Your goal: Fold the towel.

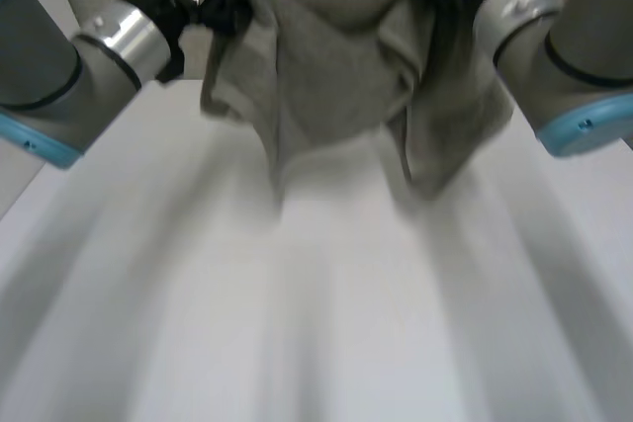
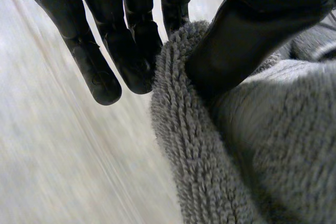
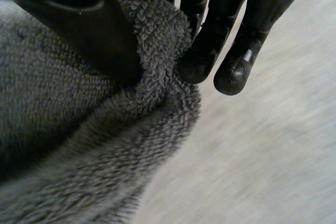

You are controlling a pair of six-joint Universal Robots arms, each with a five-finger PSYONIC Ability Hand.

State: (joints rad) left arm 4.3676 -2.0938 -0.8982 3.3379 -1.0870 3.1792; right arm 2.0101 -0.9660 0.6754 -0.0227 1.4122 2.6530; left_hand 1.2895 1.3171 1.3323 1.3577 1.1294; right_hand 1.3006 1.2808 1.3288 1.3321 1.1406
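Towel: one, grey, hanging over table far edge | left hand: pinching its rim | right hand: pinching its rim

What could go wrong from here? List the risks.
1. The left hand and right hand each pinch just the edge of the towel between thumb and fingers; it might slip out.
2. The towel hangs bunched between them over the table; it may land creased.
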